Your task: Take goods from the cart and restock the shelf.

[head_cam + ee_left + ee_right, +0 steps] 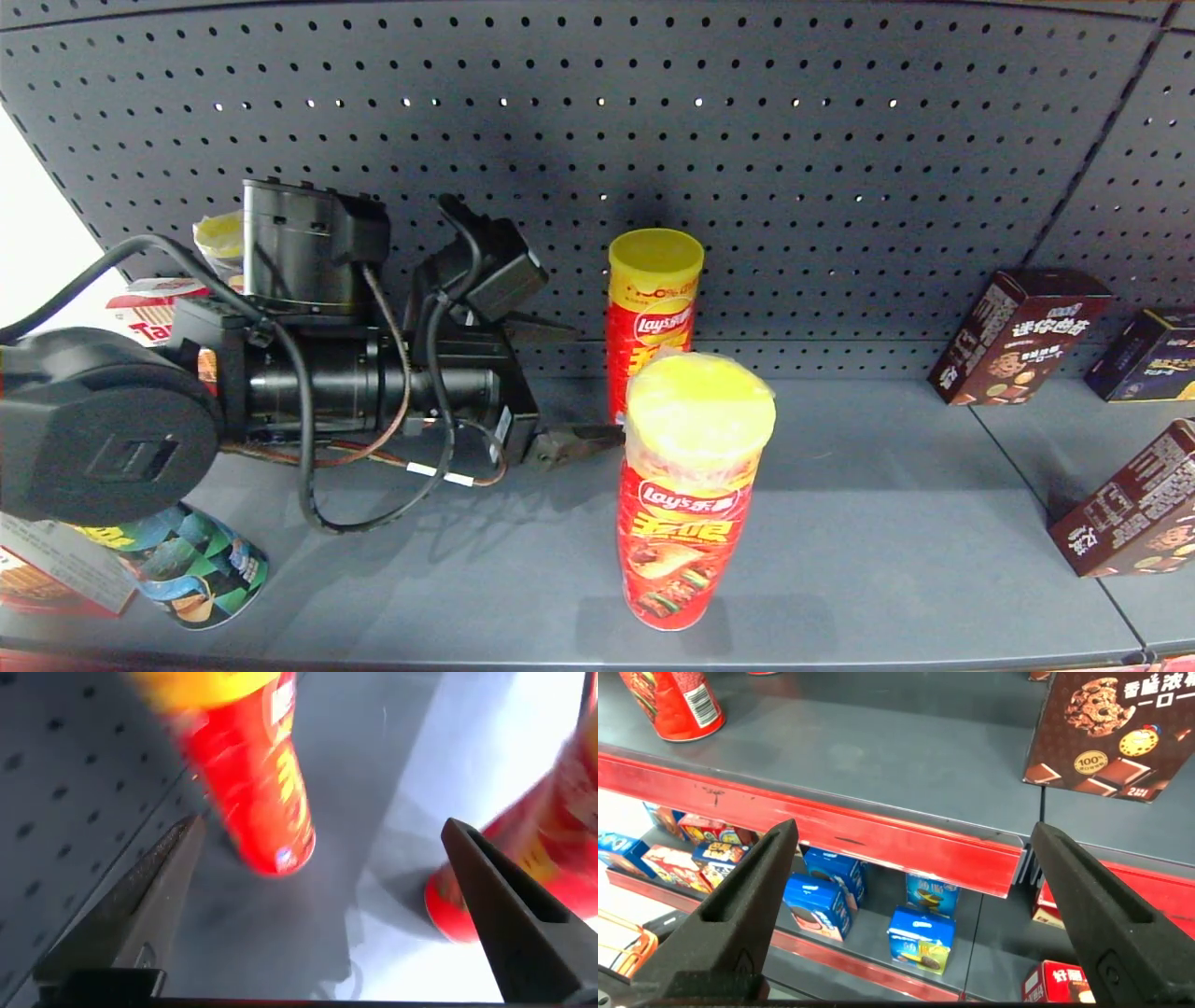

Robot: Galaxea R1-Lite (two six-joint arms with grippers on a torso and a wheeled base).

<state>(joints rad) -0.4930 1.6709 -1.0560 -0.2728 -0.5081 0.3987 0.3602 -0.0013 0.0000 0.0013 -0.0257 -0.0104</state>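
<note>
Left gripper [571, 385], centre-left of head view: jaws spread wide, empty, just beside rear chip can [653, 303]. That can stands upright against pegboard [840, 140], apparently shelved. Front can [693, 495] upright at centre frame, staggered forward. Right gripper [915, 905] agape, idle near shelf lip [878, 821].

A dark pegboard [840, 140] backs the grey shelf [887, 523]; a red strip [878, 826] edges its front. Bright glare [28, 215] shows at left.
</note>
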